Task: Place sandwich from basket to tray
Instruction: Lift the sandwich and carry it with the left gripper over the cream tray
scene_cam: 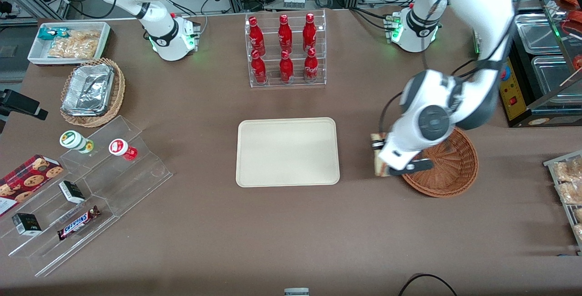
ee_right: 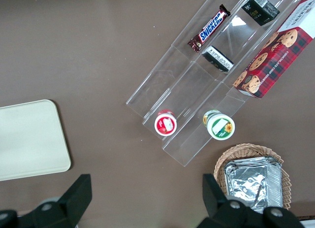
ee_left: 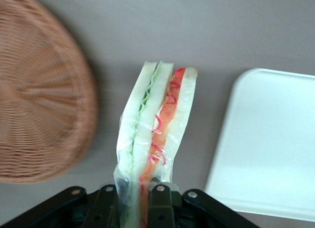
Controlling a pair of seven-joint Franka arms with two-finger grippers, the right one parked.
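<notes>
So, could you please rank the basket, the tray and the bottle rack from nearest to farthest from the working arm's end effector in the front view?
The end effector, shut on the sandwich, is between basket and tray.
1. Basket: right beside it, toward the working arm's end.
2. Tray: beside it, toward the parked arm's end.
3. Bottle rack: farthest, farther from the camera.

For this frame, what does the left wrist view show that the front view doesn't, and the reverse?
Only the left wrist view shows the sandwich's cut edge, wrapped in clear film, with green and red filling, and the gripper shut on its lower end. Of the two, only the front view shows the wider table: the rack of red bottles, the foil containers and the Snickers bar. Both show the sandwich held above bare table between the basket and the tray, with nothing on the tray.
</notes>
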